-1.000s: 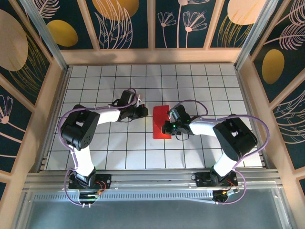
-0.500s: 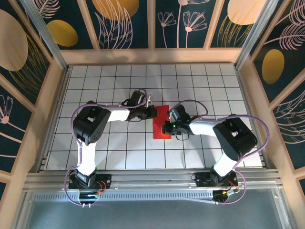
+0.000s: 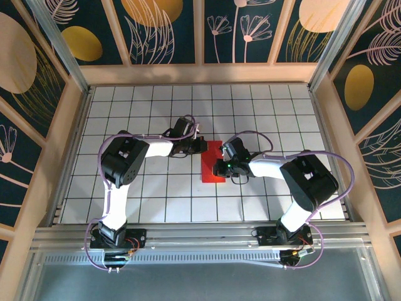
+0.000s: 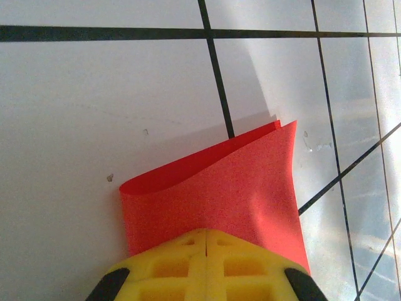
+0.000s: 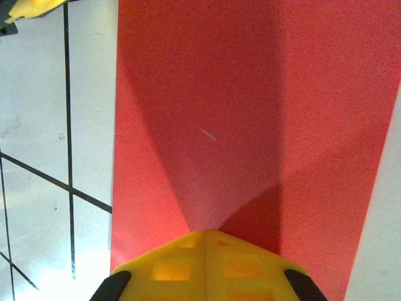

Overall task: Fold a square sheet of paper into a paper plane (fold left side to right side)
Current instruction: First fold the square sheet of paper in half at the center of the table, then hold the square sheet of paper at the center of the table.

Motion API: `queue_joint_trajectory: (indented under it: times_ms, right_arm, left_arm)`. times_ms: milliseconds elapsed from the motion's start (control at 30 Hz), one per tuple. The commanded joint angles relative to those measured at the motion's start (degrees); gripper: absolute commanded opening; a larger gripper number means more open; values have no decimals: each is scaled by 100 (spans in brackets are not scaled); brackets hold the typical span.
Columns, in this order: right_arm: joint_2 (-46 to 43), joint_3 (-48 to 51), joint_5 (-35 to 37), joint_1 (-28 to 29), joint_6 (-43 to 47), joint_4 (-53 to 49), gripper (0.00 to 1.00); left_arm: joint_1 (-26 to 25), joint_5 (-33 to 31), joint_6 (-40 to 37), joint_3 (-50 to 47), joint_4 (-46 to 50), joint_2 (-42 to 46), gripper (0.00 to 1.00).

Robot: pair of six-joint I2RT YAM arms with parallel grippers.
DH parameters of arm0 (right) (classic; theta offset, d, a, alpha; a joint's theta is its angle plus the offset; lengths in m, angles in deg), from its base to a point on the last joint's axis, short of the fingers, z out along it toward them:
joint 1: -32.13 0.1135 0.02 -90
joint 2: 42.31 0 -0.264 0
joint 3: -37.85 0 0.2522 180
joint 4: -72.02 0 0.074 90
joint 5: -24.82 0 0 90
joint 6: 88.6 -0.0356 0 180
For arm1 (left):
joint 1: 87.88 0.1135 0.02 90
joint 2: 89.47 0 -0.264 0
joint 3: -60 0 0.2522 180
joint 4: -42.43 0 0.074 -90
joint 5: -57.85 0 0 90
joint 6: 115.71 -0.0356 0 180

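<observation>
So from the top camera, the sheet of paper (image 3: pixel 212 160) is seen lying flat on the white gridded bench (image 3: pixel 156 200), a bit toward 3 o'clock from the middle, as a narrow red rectangle with its long sides running 12 to 6. The left tool (image 3: pixel 202 145) is parked at the paper's 11 o'clock corner, and the right tool (image 3: pixel 217 168) is set over the part around 4 o'clock. Both sets of jaws are closed. In the left wrist view, the yellow fingers of the left tool (image 4: pixel 206 235) are pressed together with no gap at the seam and nothing pinched between them. The tips sit over the near edge of the sheet of paper (image 4: pixel 219 185). Two layers can be made out at its 1 o'clock corner, and the 9 o'clock side is bulged up a little off the bench (image 4: pixel 94 94). In the right wrist view, the right tool (image 5: pixel 205 238) is likewise shut tight with nothing gripped, its tip planted on the sheet of paper (image 5: pixel 207 113), where its shadow meets it. The bench (image 5: pixel 88 94) is seen along 9 o'clock, and a yellow fingertip of the left tool (image 5: pixel 25 9) is caught at 11 o'clock.
</observation>
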Motion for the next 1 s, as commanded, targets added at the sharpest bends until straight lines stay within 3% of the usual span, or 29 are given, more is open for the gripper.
queue_joint_trajectory:
  times_ms: [0,600,800,967]
  right_arm:
    - [379,292,844,-117,132,-1295,0]
    - [362,316,769,-137,124,-1227,0]
    - [299,315,723,-137,81,-1183,0]
    - [281,307,668,-128,19,-1108,0]
  left_arm:
    - [235,-443,35,15,-136,-229,1]
    - [579,-958,-45,472,-22,-551,0]
    - [571,-838,-122,94,-111,58,0]
    - [415,-334,1,-571,-179,830,0]
